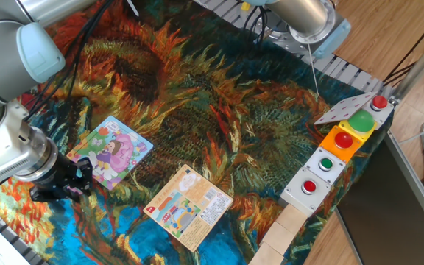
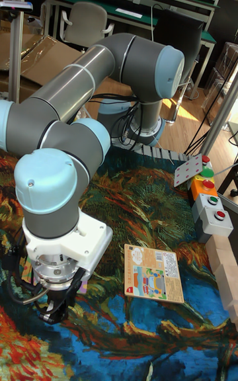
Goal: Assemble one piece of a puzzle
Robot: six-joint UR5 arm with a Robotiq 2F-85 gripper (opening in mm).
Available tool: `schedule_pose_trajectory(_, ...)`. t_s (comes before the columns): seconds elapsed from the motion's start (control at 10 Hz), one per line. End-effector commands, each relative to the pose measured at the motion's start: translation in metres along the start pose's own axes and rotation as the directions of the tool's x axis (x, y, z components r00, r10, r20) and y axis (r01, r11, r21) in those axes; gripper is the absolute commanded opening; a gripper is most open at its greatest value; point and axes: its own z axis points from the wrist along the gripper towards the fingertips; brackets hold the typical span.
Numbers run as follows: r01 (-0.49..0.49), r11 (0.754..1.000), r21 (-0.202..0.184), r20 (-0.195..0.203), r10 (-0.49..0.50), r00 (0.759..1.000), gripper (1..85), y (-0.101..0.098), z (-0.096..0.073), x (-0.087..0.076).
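Note:
The puzzle [image 1: 112,151], a square cartoon board with a girl in purple and pink, lies flat on the sunflower-print cloth at the left of the fixed view. My gripper [image 1: 68,182] hangs low at the board's near-left corner, and its dark fingers overlap that corner. The piece does not show in either view. In the tall fixed view the gripper [image 2: 56,305] points straight down under the arm's wrist, and the arm hides nearly all of the puzzle. Whether the fingers are apart or together cannot be made out.
An orange-peach printed card [image 1: 190,206] lies right of the gripper, near the front. A row of button boxes [image 1: 337,154] and wooden blocks [image 1: 285,235] lines the right edge. The arm's base [image 1: 308,22] stands at the back.

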Motion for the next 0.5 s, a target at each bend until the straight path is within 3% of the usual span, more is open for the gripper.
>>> schedule_pose_trajectory(0.0,-0.006,1.000,0.001,0.009,0.006,1.000,28.3,-0.0005,-0.0014,-0.0010)
schedule_pose_trajectory(0.4,-0.006,1.000,0.002,0.006,0.006,1.000,28.3,-0.0007,-0.0019,0.0007)
